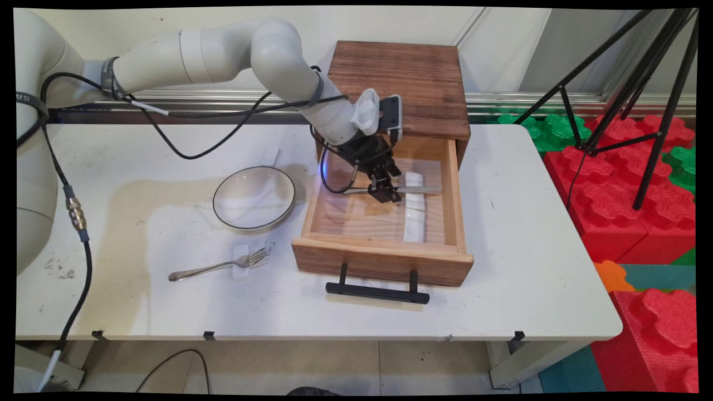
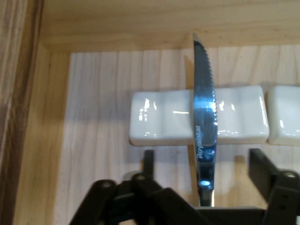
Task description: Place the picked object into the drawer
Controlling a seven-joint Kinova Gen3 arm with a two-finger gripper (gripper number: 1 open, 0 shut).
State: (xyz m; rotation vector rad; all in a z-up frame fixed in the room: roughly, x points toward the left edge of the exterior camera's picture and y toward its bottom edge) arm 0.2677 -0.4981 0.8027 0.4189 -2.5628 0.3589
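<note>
My gripper (image 1: 385, 192) is down inside the open wooden drawer (image 1: 384, 262), open, with its fingers (image 2: 148, 160) well apart on either side of a serrated table knife (image 1: 418, 190). The knife (image 2: 204, 108) lies across a white ceramic rest (image 2: 159, 117), blade pointing away from the hand, handle running back under the linkage. Neither finger touches it. A second white rest (image 2: 284, 115) sits beside the first; in the main view the rests (image 1: 414, 223) form a row along the drawer's right side.
The drawer sticks out of a dark wooden cabinet (image 1: 398, 83), black handle (image 1: 377, 291) toward the near edge. Left of it on the table are a white bowl (image 1: 254, 197) and a fork (image 1: 223, 265) on a small white rest. A black tripod (image 1: 629, 83) and foam blocks stand right.
</note>
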